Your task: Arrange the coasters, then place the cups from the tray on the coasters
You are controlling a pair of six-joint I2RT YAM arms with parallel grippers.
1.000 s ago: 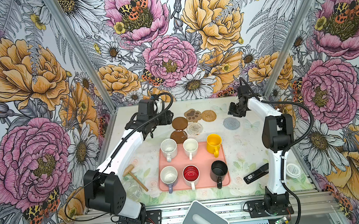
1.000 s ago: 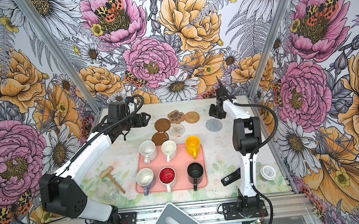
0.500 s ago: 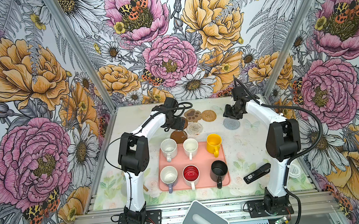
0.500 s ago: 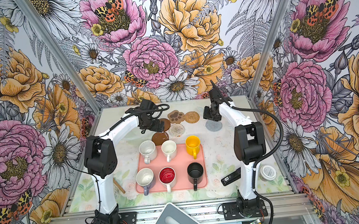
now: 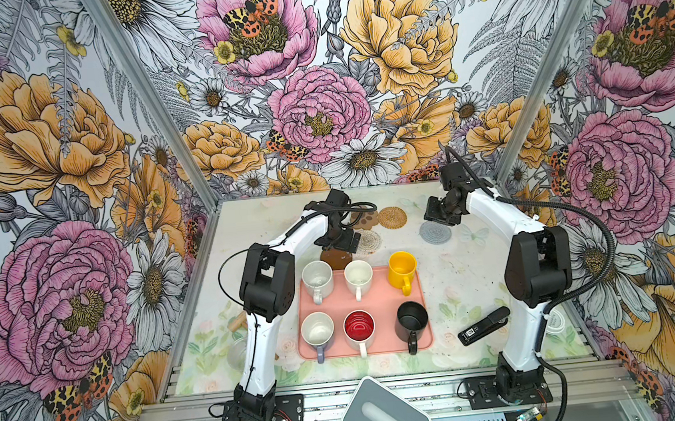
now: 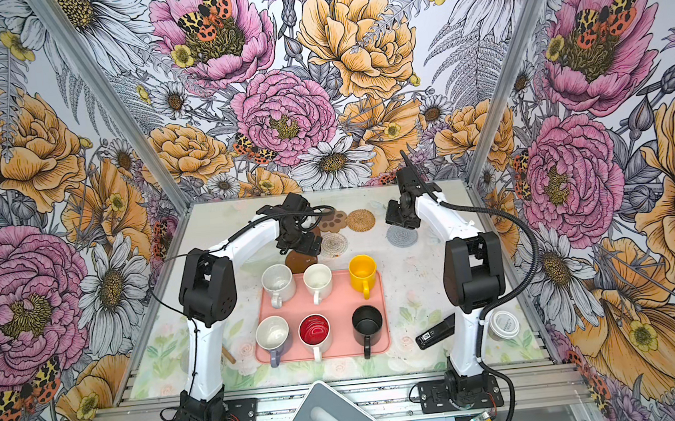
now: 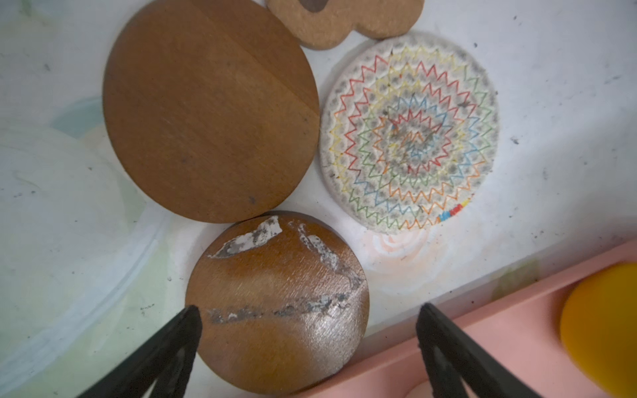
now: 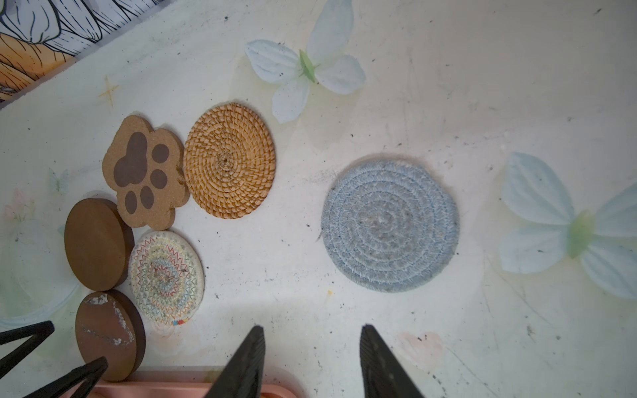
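Note:
Five coasters cluster at the back: paw-print (image 8: 144, 172), tan rattan (image 8: 229, 160), whitish woven (image 7: 408, 132), a plain brown disc (image 7: 210, 110) and a scratched brown disc (image 7: 275, 303). The grey-blue coaster (image 5: 436, 233) lies apart to the right. My left gripper (image 7: 307, 309) is open, its jaws straddling the scratched disc beside the tray (image 5: 377, 299). My right gripper (image 8: 312, 329) is open over bare table near the grey-blue coaster (image 8: 389, 225). The tray holds several cups: two white (image 5: 317, 273), yellow (image 5: 402, 265), lavender (image 5: 317, 330), red-inside (image 5: 359, 327), black (image 5: 410, 317).
A black stapler (image 5: 483, 326) lies right of the tray. A white-lidded container (image 6: 503, 324) sits behind the right arm. A wooden mallet (image 5: 237, 323) and a clear glass jar (image 5: 235, 353) are behind the left arm. A grey rounded box (image 5: 385, 413) stands at the front edge.
My left arm has folded in and swung right, bringing its gripper from left of the coasters to over the brown discs, with the jaws wider. The right gripper shifted slightly by the grey-blue coaster.

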